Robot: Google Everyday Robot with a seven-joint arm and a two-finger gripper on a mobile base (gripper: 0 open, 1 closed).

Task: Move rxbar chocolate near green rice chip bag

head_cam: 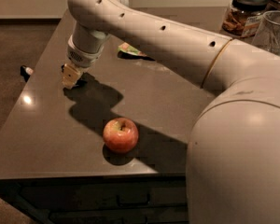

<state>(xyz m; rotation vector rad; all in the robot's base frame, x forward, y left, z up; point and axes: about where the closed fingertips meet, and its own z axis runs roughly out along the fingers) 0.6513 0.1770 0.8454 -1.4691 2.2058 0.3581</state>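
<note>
My gripper (70,76) hangs from the cream arm over the left part of the dark table (46,139), low against the surface. A dark patch right under and beside it may be the rxbar chocolate or only shadow; I cannot tell which. The green rice chip bag (129,49) lies farther back near the table's middle, and only its light-green left edge shows because the arm covers the rest. The gripper is well to the left of and in front of the bag.
A red-yellow apple (121,134) sits near the front edge. A small black item with a white tip (25,71) lies at the table's left edge. A lidded snack jar (243,14) and a clear glass (272,31) stand at the back right.
</note>
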